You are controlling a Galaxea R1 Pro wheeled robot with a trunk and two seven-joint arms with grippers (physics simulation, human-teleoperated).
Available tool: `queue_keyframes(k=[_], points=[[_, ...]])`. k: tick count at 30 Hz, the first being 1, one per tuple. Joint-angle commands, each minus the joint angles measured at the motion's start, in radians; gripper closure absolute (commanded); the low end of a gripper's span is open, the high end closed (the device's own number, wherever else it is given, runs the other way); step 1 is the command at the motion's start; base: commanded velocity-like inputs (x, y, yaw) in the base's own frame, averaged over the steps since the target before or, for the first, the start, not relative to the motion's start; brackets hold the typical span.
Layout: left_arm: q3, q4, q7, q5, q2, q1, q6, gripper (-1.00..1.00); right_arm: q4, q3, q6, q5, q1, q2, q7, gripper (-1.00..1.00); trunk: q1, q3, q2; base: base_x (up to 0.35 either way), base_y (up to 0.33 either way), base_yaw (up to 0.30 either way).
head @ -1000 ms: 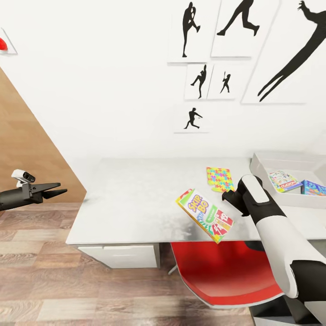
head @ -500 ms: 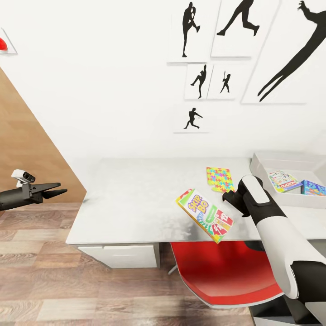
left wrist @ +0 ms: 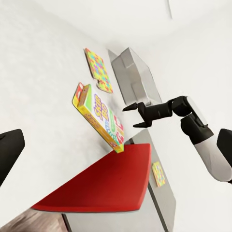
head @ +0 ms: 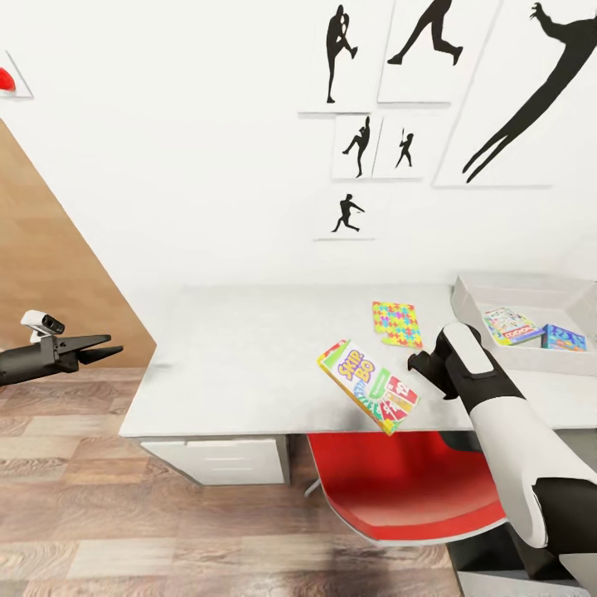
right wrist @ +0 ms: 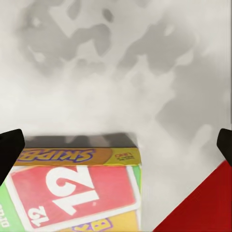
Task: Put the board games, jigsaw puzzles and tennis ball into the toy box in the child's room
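A Skip-Bo board game [head: 369, 385] sits tilted at the front edge of the grey table [head: 249, 365], above a red chair. My right gripper [head: 419, 362] is open just to its right, and its fingers do not close on the box. The left wrist view shows the spread fingers [left wrist: 131, 107] apart from the box [left wrist: 99, 116]. In the right wrist view the box [right wrist: 72, 186] lies below the open gripper [right wrist: 116, 145]. A colourful jigsaw puzzle [head: 396, 323] lies flat behind it. The toy box [head: 464, 298] at the right holds two game boxes [head: 510, 325]. My left gripper [head: 112, 348] hangs open, far to the left.
The red chair [head: 406, 485] is tucked under the table's front edge, below my right arm. A white drawer unit [head: 215, 460] stands under the table at the left. A wooden panel [head: 50, 274] slants along the left wall above wood flooring.
The scene in the head view has shifted slightly, so the camera moved. The Skip-Bo box and the table things keep their places relative to one another, but both grippers moved with the camera.
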Motion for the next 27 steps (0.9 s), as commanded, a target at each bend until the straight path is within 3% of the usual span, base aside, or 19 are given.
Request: queue_keyframes(k=[1, 27], points=[[-0.001, 0.0, -0.004, 0.0, 0.0, -0.001, 0.011, -1.0, 0.0, 0.003, 0.008, -0.006, -0.001, -0.001, -0.005, -1.0, 0.001, -0.002, -0.002, -0.028, -0.017, 0.0], [-0.001, 0.0, -0.004, 0.0, 0.003, -0.001, 0.011, -1.0, 0.006, 0.003, 0.008, -0.006, 0.008, 0.0, 0.015, -1.0, 0.001, -0.002, -0.002, -0.034, -0.003, 0.0]])
